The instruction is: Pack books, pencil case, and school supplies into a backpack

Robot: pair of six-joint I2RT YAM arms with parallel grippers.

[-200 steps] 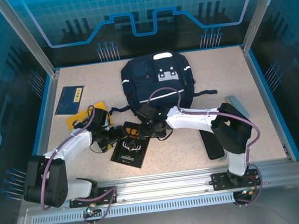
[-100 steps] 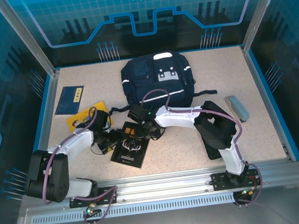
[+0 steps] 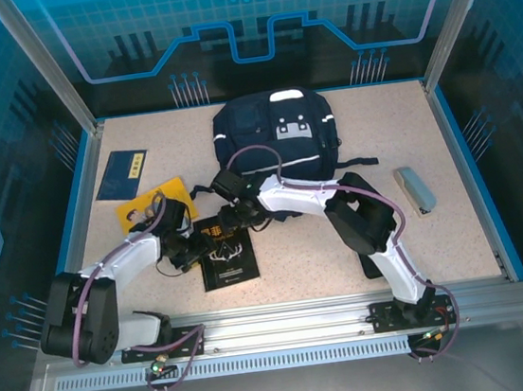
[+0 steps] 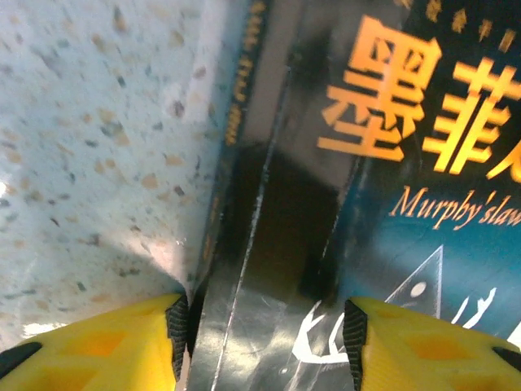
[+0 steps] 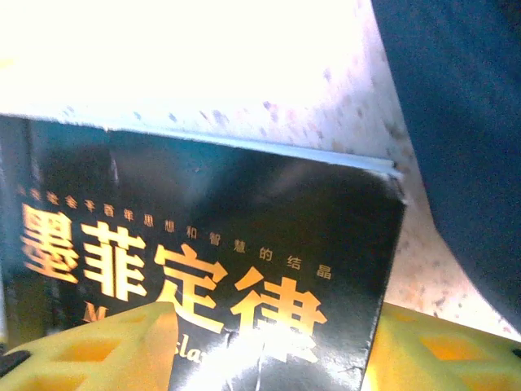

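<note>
Black book now lies straighter (left gripper astride its spine).

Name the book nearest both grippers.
The black book with gold lettering: the left gripper and right gripper are both at it, while the navy book and yellow book lie off to the left.

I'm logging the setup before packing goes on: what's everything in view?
backpack: one, navy, far centre
navy book: one, navy, far left
yellow book: one, yellow, left
black book: one, black with gold lettering, near centre
case: one, grey, right
flat item: one, black, under right arm
table: one, speckled beige
left tool: one, yellow, astride black book's edge
right tool: one, yellow, over black book's far end
</note>
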